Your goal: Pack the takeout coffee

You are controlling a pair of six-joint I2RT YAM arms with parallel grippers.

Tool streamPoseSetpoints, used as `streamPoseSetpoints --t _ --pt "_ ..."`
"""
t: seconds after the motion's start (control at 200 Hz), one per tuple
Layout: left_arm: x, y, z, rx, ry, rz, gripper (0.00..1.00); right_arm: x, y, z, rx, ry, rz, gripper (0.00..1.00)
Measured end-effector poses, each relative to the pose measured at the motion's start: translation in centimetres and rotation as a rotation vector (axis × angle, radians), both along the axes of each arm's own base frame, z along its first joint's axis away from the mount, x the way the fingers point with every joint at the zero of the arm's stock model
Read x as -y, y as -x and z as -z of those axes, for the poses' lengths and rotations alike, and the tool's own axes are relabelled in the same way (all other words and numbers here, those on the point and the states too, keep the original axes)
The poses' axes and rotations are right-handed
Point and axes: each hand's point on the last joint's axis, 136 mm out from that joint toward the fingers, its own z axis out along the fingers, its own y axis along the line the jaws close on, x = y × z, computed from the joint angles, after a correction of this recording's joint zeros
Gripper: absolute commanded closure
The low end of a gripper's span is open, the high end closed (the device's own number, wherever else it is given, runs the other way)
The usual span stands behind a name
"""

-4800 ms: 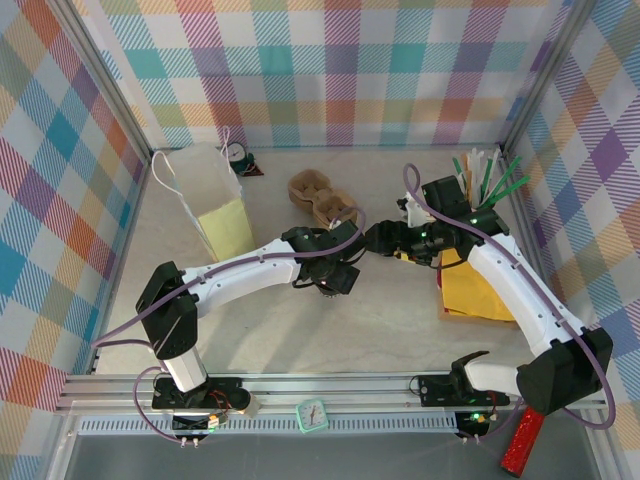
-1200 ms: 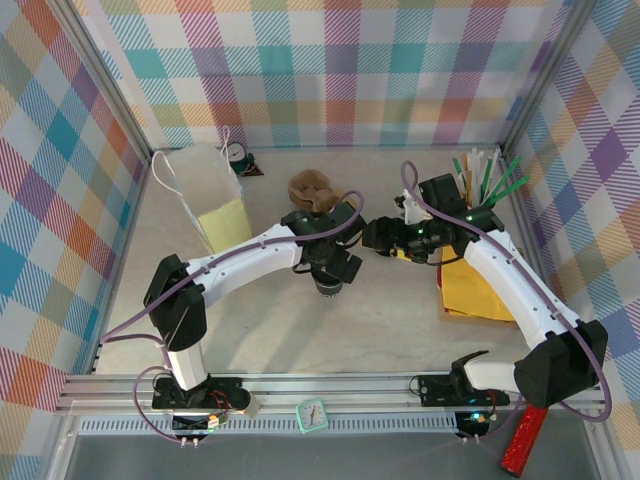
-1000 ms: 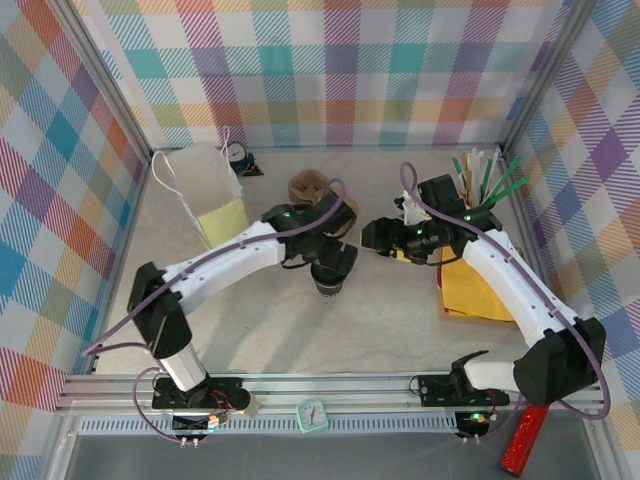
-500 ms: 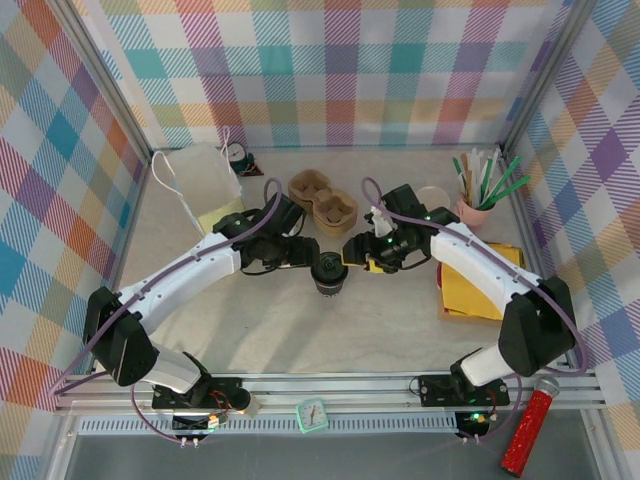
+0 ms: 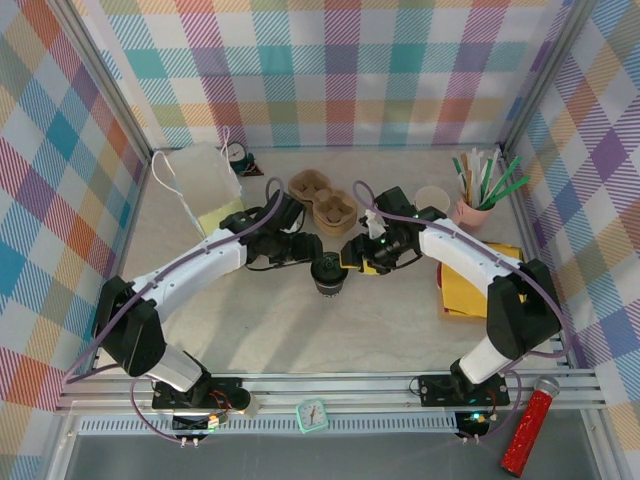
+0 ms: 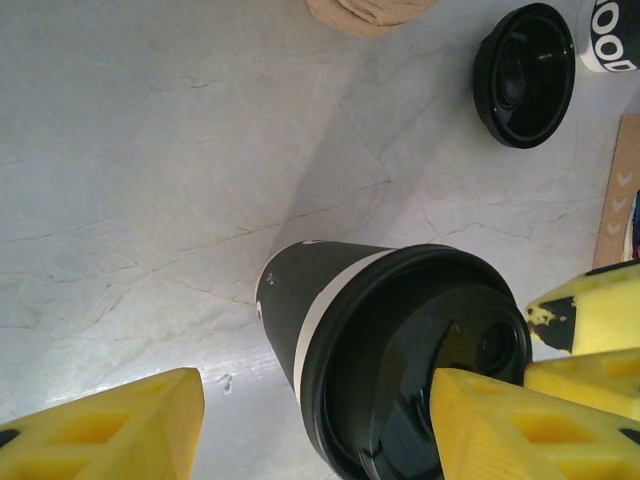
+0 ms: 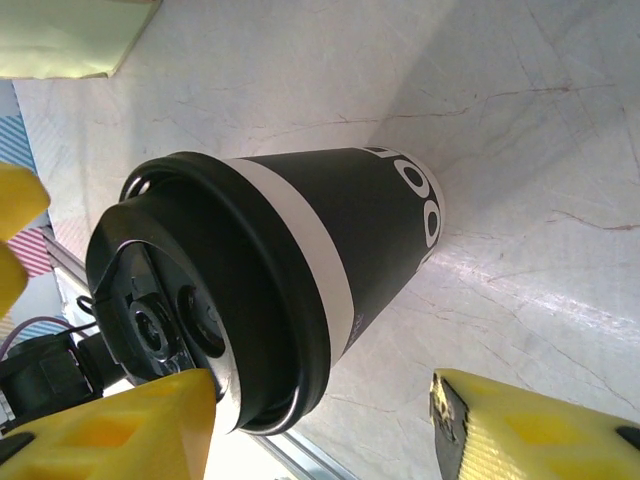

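Robot lab cell — plaid backdrop walls point(image 5: 340, 70), aluminium frame point(image 5: 330, 385)

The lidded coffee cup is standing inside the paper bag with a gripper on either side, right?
No: the top external view shows the coffee cup standing on the table, not in the paper bag, left gripper and right gripper on either side.

Bright, even light from overhead floods the pale table point(image 5: 300, 330), where shadows lie soft and faint. In the left wrist view a white sheen glares off the tabletop beside the coffee cup point(image 6: 295, 315), whose black lid point(image 6: 420, 360) carries dull highlights. The yellow fingers point(image 6: 110, 425) close to each wrist lens are soft, out of focus. The overhead view is sharp, its corner posts point(image 5: 548, 75) splaying outward.
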Motion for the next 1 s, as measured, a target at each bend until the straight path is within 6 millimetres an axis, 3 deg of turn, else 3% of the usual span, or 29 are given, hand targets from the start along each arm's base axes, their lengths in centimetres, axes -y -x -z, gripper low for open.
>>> streamPoseSetpoints --t 0.3,0.995 --pt "0.0 0.0 1.6 -0.026 -0.033 0.017 0.40 -0.1 0.0 0.3 -0.007 0.001 -0.004 0.45" --pt "0.4 -0.3 2.7 0.021 0.002 0.032 0.42 -0.3 -0.1 0.7 -0.001 -0.009 -0.013 0.47"
